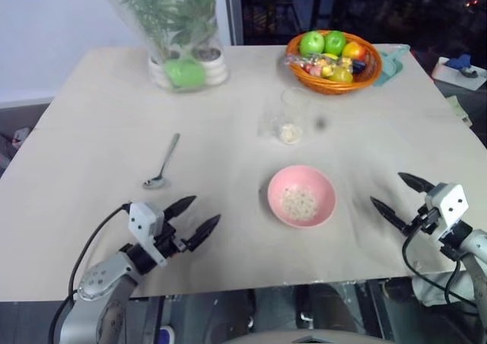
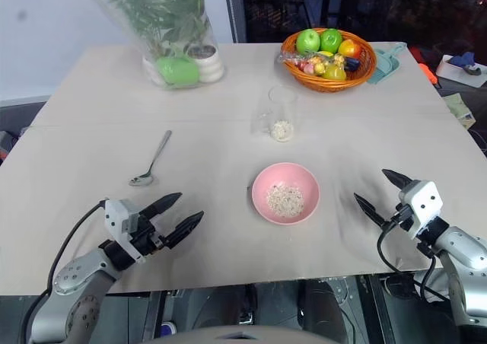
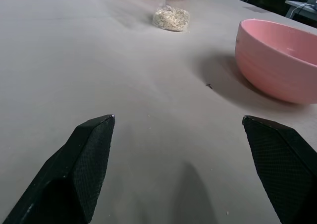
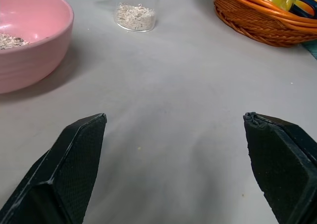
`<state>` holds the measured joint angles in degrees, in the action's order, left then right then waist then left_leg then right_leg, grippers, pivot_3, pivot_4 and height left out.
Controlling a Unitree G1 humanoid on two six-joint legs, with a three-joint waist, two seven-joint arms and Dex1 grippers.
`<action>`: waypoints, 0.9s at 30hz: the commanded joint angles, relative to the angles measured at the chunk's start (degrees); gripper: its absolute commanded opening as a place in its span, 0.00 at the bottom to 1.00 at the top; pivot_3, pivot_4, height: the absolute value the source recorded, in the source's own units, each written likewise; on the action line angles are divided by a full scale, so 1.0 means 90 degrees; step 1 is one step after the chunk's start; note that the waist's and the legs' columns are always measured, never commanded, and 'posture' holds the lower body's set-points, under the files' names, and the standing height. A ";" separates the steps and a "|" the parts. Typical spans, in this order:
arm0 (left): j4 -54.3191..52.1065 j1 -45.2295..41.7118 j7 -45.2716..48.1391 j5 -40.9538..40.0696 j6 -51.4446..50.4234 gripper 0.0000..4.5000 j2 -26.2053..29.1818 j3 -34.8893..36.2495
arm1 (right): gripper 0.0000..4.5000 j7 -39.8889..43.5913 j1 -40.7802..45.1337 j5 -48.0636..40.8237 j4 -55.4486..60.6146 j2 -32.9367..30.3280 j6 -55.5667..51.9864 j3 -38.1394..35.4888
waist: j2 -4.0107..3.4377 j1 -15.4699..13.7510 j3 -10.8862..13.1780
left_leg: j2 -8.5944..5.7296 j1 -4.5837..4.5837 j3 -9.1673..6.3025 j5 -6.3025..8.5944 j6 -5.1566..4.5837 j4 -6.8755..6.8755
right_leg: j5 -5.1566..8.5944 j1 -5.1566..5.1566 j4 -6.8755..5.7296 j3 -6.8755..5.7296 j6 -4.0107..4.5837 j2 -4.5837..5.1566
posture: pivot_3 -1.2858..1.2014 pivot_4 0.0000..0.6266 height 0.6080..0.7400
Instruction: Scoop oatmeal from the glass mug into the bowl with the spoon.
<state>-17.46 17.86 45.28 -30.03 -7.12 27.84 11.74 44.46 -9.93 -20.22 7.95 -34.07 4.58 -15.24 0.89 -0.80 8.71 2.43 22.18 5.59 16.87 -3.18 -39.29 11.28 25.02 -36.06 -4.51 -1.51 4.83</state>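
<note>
Pink bowl, one glass mug, one spoon, two open grippers.

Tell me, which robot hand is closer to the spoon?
Left. The left gripper hovers open just in front of the spoon, a bit toward the bowl's side. The right gripper is open far across the table, beyond the pink bowl.
</note>
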 commanded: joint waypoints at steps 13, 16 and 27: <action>-0.0713 -0.2352 -0.3627 -0.0088 -0.3084 0.96 -0.0158 0.0417 | 1.00 0.1273 0.0506 -0.2088 0.1696 -0.0139 -0.0302 0.0048 | -0.0002 -0.0004 0.0005 | -0.0003 -0.0017 -0.0020 -0.0001 0.0000 -0.0008 | -0.0033 -0.0036 0.0002 -0.0016 -0.0001 -0.0004 | 0.52 0.24 1.00; -0.0497 -0.2846 -0.3710 -0.0287 -0.3915 0.96 0.0183 0.0516 | 1.00 0.1416 0.0712 -0.2416 0.2097 -0.0328 -0.0588 0.0137 | -0.0001 -0.0003 0.0007 | -0.0005 -0.0020 -0.0031 -0.0001 0.0000 -0.0009 | -0.0024 -0.0041 0.0002 -0.0022 -0.0011 -0.0010 | 0.52 0.24 1.00; 0.0229 -0.3716 -0.4159 0.0019 -0.5171 0.96 0.0637 0.0903 | 1.00 0.1396 0.0629 -0.2842 0.3064 -0.0308 -0.1005 0.0315 | 0.0020 -0.0019 0.0019 | -0.0008 -0.0010 -0.0036 -0.0020 0.0034 -0.0009 | -0.0032 -0.0039 0.0009 -0.0029 -0.0002 -0.0008 | 0.52 0.24 1.00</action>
<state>-15.37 -13.42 8.20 -30.49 -52.18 31.94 18.01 57.97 -4.23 -43.87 32.29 -37.08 -3.96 -11.90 1.07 -0.98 8.89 2.36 22.09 5.24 16.69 -2.87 -39.36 10.99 24.66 -35.98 -4.80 -1.53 4.76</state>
